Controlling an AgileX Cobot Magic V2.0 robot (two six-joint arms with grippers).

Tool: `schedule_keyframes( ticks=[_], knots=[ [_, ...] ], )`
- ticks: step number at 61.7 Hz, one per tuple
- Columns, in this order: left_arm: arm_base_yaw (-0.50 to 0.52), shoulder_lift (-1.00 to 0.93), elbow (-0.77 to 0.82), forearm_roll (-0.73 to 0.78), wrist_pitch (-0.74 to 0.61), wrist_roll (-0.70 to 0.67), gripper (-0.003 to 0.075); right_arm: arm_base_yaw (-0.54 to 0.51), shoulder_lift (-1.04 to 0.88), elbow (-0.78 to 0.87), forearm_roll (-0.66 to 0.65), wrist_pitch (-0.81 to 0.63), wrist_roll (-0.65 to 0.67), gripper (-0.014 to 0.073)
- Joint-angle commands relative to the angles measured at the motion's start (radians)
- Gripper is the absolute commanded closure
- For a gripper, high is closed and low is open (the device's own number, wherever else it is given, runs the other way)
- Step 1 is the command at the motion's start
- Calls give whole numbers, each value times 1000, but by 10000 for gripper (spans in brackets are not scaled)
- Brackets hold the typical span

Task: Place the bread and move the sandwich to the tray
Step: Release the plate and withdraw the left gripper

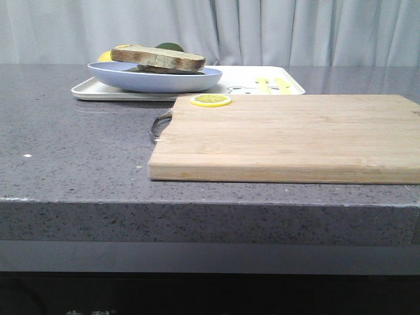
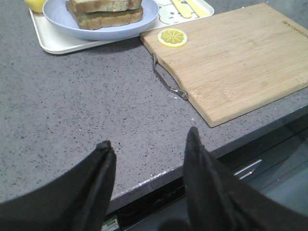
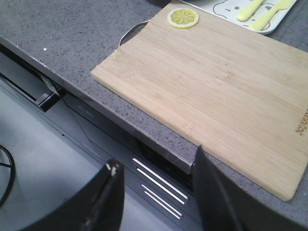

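The sandwich of two brown-crusted bread slices (image 2: 105, 12) sits on its pale blue round plate (image 2: 139, 26), which rests on the flat white rectangular tray (image 2: 62, 44) at the worktop's far edge. My left gripper (image 2: 147, 154) and right gripper (image 3: 156, 178) both hang spread apart, holding nothing.

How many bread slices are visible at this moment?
2: both greenish-tan, brown-crusted bread slices are stacked on the pale blue round plate, which sits on the flat white rectangular tray. Anything between or behind them is hidden.

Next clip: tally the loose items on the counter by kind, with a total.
Bread slices: 2, stacked on the plate
Pale blue plate: 1
White tray: 1
Wooden cutting board: 1
Lemon slice: 1
Yellow utensils on the tray: 2
Yellow object behind the plate: 1, unidentifiable
Dark green round object behind the plate: 1
Total: 10
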Motion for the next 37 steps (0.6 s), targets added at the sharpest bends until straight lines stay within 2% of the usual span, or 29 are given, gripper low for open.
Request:
schedule_keyframes(
  ticks=[1,10,15,18,27,30,37],
  knots=[
    [-8,-19,-22,-3,-87,26,387,-4,3,-20,9,-66,-4,232],
    [-8,-21,-22,29,-87,33,388,-4,3,-20,9,-67,-4,232],
    [-8,-21,-22,49,-87,33,425,-4,3,-20,9,-67,-4,252],
    [-8,-21,-22,58,-87,33,479,-4,3,-20,9,-66,-4,307],
    [-8,-21,-22,75,-87,33,693,-4,3,-20,9,-66,-4,573],
    [-8,-21,-22,75,-83,33,736,-4,3,-20,9,-66,-4,656],
    [-8,-21,-22,75,-80,33,741,-4,3,-20,9,-67,-4,663]
  ],
)
